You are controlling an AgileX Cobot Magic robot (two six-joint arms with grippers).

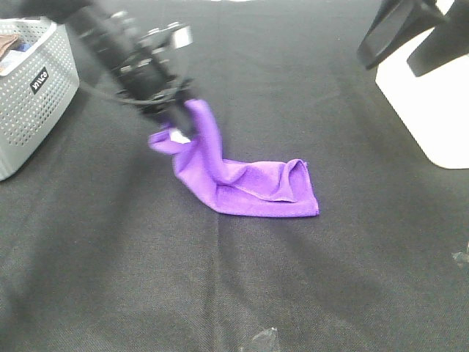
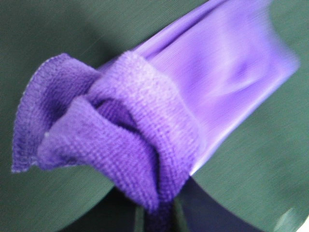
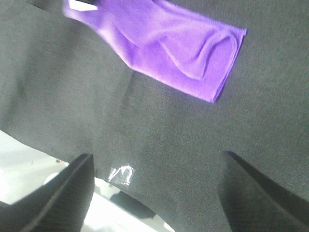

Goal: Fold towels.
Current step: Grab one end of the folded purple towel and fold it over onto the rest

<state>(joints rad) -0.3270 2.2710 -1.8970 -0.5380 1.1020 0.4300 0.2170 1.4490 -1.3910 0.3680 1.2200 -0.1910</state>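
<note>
**A:** So where's the towel point(image 1: 242, 183) sitting right now?

**B:** Pretty much dead center of the table point(image 1: 220, 293) in the high view. It's a bright purple fuzzy one, bunched into a long strip. The end toward 4 o'clock lies flat on the black cloth, folded over on itself with a neat edge. The other end, toward 10 o'clock, is lifted off the surface, with a little white tag showing by the raised bit.

**A:** Lifted by what?

**B:** The left tool point(image 1: 174, 110). It's clamped down on that raised end, and the left wrist view is basically all towel point(image 2: 145, 135), with the fabric gathered into thick folds right where it's pinched. That arm is blurry in the high view, fwiw.

**A:** And the right one?

**B:** The right tool point(image 3: 154, 188) is way off, up at 2 o'clock in the high view, well apart from the towel. Its wrist view shows both fingers point(image 3: 63, 193) spread wide with nothing between them, looking down at the flat end of the towel point(image 3: 183, 48).

**A:** Anything else around?

**B:** A grey perforated basket point(image 1: 37, 103) at the 9 to 10 o'clock edge, with a small dark label on its wall. There's also a white block point(image 1: 432, 103) at 2 to 3 o'clock, just under the right arm. Neither touches the towel.
</note>
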